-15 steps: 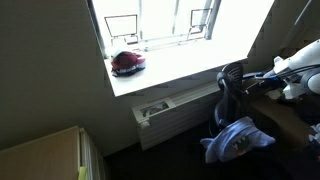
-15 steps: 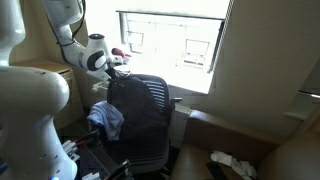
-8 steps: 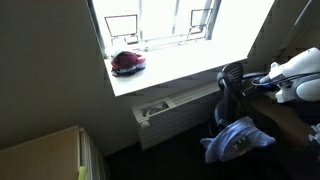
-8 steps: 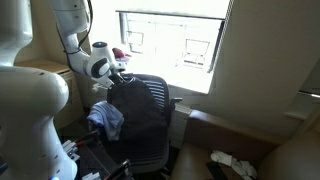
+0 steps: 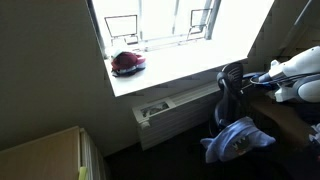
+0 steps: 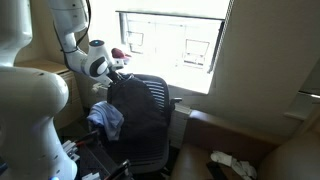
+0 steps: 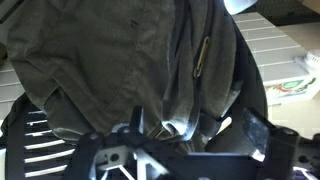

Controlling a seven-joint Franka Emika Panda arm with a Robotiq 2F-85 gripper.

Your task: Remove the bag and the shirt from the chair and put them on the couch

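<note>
Bag (image 7: 120, 60), dark olive, draped over chair (image 6: 157, 100) back; shirt (image 5: 238, 138), blue, over armrest. Gripper (image 6: 118, 70) at bag top; apart, not clamped.

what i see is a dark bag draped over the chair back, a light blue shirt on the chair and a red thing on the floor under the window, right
Not quite: the red thing sits on the windowsill, not on the floor, as an exterior view shows. The dark bag over the chair back and the light blue shirt on the chair are right.
</note>
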